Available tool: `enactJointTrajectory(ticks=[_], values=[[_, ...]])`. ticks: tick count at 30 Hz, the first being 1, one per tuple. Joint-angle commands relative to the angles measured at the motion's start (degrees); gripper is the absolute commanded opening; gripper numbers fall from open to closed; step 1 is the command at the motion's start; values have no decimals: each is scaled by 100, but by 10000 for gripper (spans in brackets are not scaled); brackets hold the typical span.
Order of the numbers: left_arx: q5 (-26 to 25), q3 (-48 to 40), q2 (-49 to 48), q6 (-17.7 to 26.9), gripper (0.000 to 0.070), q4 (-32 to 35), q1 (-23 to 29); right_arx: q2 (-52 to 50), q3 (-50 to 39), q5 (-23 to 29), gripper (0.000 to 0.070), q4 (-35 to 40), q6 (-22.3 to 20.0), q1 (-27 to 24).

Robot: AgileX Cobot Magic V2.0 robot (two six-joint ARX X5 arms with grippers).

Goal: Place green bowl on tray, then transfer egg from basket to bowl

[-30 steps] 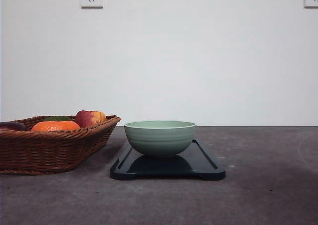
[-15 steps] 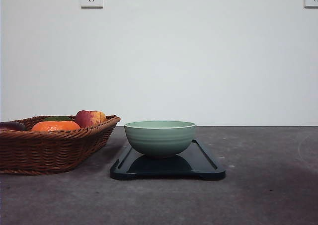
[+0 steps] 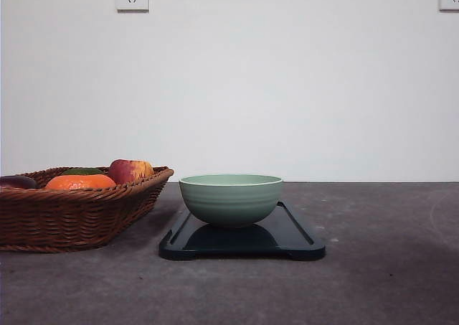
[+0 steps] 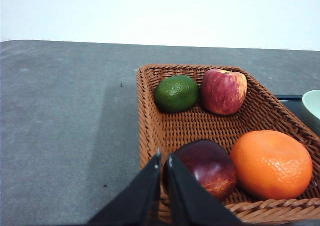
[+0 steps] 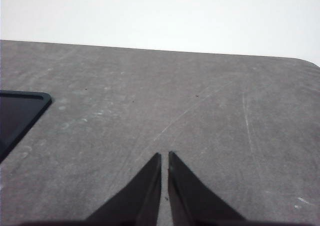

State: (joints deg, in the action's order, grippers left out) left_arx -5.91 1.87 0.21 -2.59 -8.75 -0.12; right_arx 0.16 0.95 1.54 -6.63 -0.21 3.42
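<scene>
Change: none across the last second; you can count the front scene static.
Green bowl (image 3: 230,198): seated on tray (image 3: 294,233); step one done.
Egg (image 4: 206,168): in basket (image 4: 150,131), near corner, your next pick.
Left gripper (image 4: 164,159): clenched, empty, at basket rim.
Right gripper (image 5: 164,158): clenched, empty, over table (image 5: 200,116).

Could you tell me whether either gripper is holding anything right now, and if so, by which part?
Nothing is held. The left gripper is shut on nothing beside the basket, and the right gripper is shut above bare table.
</scene>
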Motion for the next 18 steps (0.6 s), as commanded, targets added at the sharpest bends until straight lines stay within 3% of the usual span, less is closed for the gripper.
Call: enactJointTrajectory(ticks=[1, 18], values=[[0, -111, 2, -24, 13, 72, 11, 4, -28, 2, 16, 61, -26, 4], [-2, -111, 2, -24, 13, 72, 11, 4, -28, 2, 16, 61, -26, 4]])
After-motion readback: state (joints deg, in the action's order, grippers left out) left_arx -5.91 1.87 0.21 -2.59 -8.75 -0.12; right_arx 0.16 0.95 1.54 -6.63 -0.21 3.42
